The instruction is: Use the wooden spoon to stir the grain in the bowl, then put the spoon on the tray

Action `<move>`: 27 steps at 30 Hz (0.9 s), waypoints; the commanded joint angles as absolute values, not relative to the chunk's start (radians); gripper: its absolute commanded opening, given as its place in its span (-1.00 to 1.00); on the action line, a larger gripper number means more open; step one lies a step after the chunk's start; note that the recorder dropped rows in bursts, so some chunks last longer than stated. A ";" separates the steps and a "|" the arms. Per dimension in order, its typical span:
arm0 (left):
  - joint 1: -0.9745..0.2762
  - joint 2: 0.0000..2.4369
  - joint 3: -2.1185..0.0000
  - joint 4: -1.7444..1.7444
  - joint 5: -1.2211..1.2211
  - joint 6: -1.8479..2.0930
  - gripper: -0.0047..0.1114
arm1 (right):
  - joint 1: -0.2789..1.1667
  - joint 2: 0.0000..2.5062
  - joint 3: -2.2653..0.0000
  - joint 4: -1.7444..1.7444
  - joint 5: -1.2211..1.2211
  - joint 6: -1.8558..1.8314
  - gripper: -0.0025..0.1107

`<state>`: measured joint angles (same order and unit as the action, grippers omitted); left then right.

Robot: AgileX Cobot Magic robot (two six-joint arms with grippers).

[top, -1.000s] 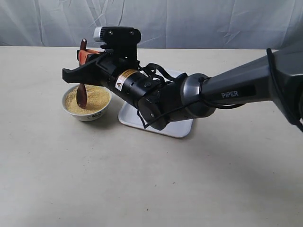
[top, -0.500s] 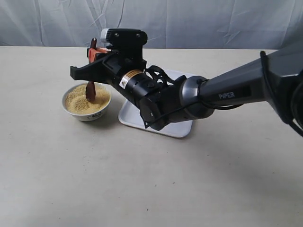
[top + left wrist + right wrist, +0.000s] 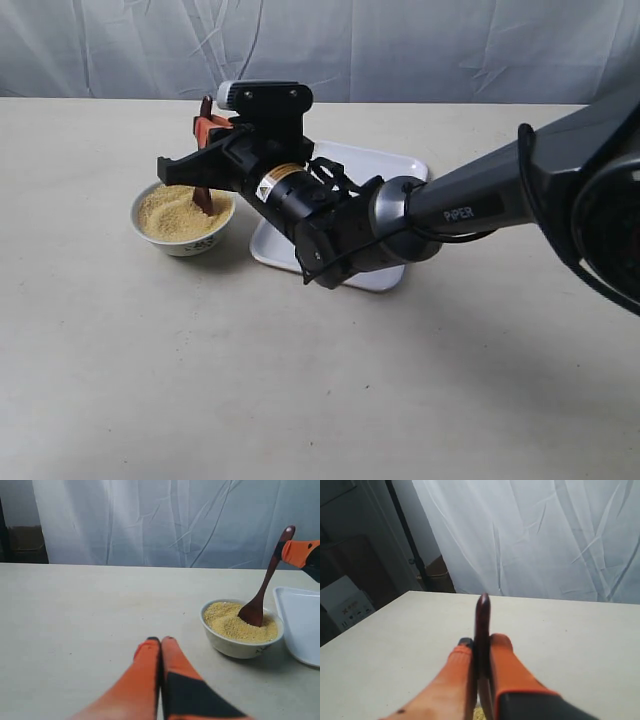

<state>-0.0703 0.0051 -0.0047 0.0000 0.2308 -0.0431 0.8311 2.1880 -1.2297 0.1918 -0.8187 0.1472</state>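
On the smooth tan desk (image 3: pixel 150 380), the flat white tray (image 3: pixel 392 165) with round corners lies mid-frame. Just left of it sits the small round white bowl (image 3: pixel 187 241) of sandy yellow grain (image 3: pixel 163 213). The right hand (image 3: pixel 481 645) pinches the dark wooden spoon (image 3: pixel 260 597) by its thin handle, oval end in the grain. The left hand (image 3: pixel 161 642) is clenched.

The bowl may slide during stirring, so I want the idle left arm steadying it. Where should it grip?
Probably the rim of the bowl on the side away from the tray, coming down from above, one finger outside the wall. The spoon and right gripper crowd the tray side. The left gripper is shut, so it must open first.
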 commanded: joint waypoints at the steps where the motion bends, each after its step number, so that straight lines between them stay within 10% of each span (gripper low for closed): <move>1: -0.069 0.000 0.000 0.000 0.224 -0.044 -0.92 | 0.837 2.189 -1.232 0.158 -0.808 0.179 -0.97; 27: -0.069 0.000 0.000 0.000 0.224 -0.044 -0.92 | 0.838 2.171 -1.232 0.140 -0.794 0.196 -0.97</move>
<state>-0.0703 0.0051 -0.0047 0.0000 0.2308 -0.0431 0.8389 2.1491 -1.2297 0.1513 -0.8041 0.1934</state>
